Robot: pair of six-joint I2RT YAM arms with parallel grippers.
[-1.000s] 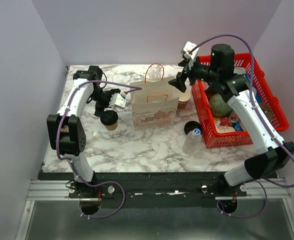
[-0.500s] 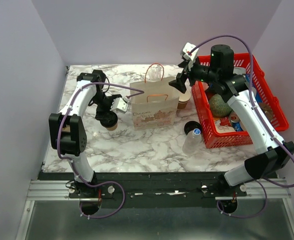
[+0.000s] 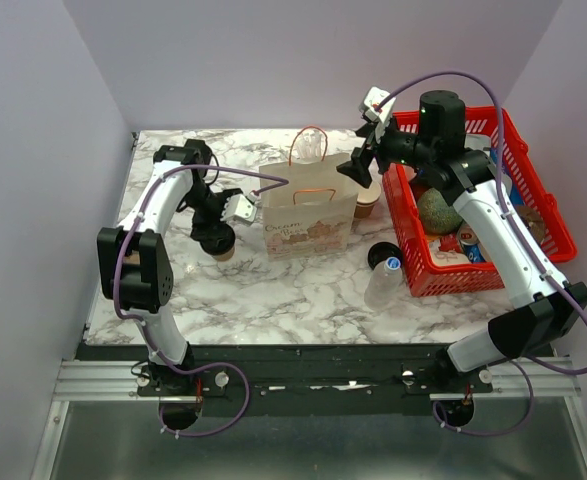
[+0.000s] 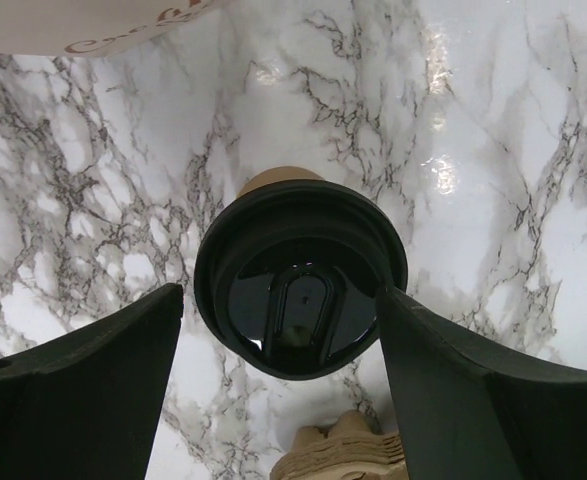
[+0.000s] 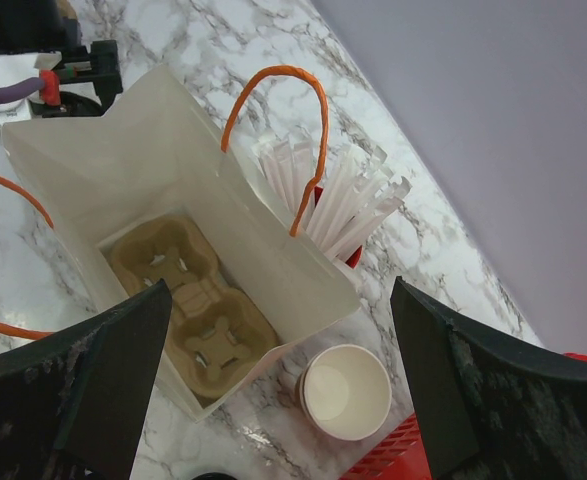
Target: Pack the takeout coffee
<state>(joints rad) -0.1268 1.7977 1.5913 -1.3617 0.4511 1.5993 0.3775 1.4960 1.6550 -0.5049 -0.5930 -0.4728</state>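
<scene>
The takeout coffee point(image 4: 301, 290), a tan cup with a black lid, stands on the marble left of the white paper bag point(image 3: 308, 215). My left gripper point(image 3: 216, 238) is open and straddles it; in the left wrist view point(image 4: 283, 295) the lid nearly fills the gap between the fingers point(image 4: 83, 390). My right gripper point(image 3: 358, 165) is open and empty above the bag's right end. In the right wrist view point(image 5: 281, 285) the bag point(image 5: 93, 170) stands open with a tan cup carrier point(image 5: 188, 310) on its bottom.
A red cup of wrapped straws point(image 3: 308, 150) stands behind the bag. A lidless tan cup point(image 5: 345, 392), a loose black lid point(image 3: 381, 255) and a water bottle point(image 3: 383, 280) lie between the bag and the red basket point(image 3: 553, 235). A tan cardboard piece point(image 4: 343, 450) lies left of the coffee.
My left gripper has moved slightly further over the takeout coffee, which now sits between its fingers. My right gripper has barely shifted.
</scene>
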